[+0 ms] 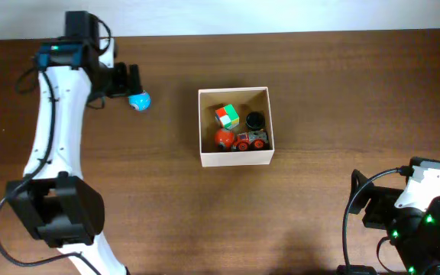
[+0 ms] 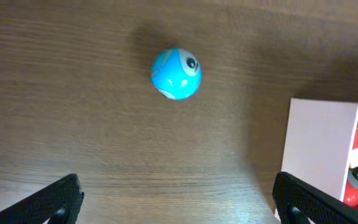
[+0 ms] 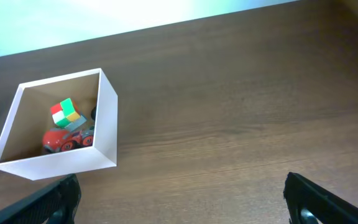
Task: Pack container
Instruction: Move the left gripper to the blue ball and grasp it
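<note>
The container (image 1: 234,158) is a square white-walled cardboard box with a tan inside, at the table's middle. It holds a colour cube (image 1: 226,116), a black round piece (image 1: 255,120), a red ball (image 1: 222,138) and a red toy car (image 1: 250,141). A blue ball (image 1: 139,101) lies on the table left of the box; it also shows in the left wrist view (image 2: 176,73). My left gripper (image 2: 178,200) is open and empty, just left of the ball and apart from it. My right gripper (image 3: 182,199) is open and empty at the near right, far from the container (image 3: 55,164).
The wooden table (image 1: 342,99) ends at a white strip along the far edge. The left arm (image 1: 52,130) reaches up the left side. The right arm's base (image 1: 418,221) sits at the near right corner.
</note>
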Controlling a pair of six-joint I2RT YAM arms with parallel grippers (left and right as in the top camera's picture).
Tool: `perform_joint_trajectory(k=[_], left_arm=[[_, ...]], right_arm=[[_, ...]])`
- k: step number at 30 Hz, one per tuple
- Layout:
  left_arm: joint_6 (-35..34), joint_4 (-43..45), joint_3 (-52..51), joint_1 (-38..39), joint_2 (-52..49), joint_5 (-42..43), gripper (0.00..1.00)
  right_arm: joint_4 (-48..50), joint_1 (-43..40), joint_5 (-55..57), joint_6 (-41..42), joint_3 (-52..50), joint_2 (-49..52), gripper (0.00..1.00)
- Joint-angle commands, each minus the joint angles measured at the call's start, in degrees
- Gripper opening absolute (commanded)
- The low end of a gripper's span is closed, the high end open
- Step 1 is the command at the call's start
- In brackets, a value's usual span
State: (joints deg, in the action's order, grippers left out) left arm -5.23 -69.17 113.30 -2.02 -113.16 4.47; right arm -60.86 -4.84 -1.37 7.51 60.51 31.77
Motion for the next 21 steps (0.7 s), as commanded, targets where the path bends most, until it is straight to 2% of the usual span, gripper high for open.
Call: perform_joint_trajectory(k=[1, 4, 11, 16, 21], left_arm=[[3.1, 0.7, 1.2, 1.6, -1.3, -1.1, 0.99], [6.4, 4.9, 1.2, 2.7, -3.5, -1.3, 0.99], [5.9, 16.4, 1.3, 2.7, -7.1, -1.9, 0.99], [5.9, 16.9, 1.3, 2.6, -10.9, -5.7, 0.99], [6.0, 17.4, 1.3, 2.6, -14.3, -5.8, 0.99]], right_arm=[[0.1, -0.4, 0.7, 0.0, 0.0, -0.1, 0.99], [0.1, -0.4, 0.7, 0.0, 0.0, -0.1, 0.99], [0.1, -0.4, 0.7, 0.0, 0.0, -0.1, 0.99], [0.1, -0.4, 0.7, 0.0, 0.0, -0.1, 0.99], [0.1, -0.4, 0.7, 0.0, 0.0, -0.1, 0.99]])
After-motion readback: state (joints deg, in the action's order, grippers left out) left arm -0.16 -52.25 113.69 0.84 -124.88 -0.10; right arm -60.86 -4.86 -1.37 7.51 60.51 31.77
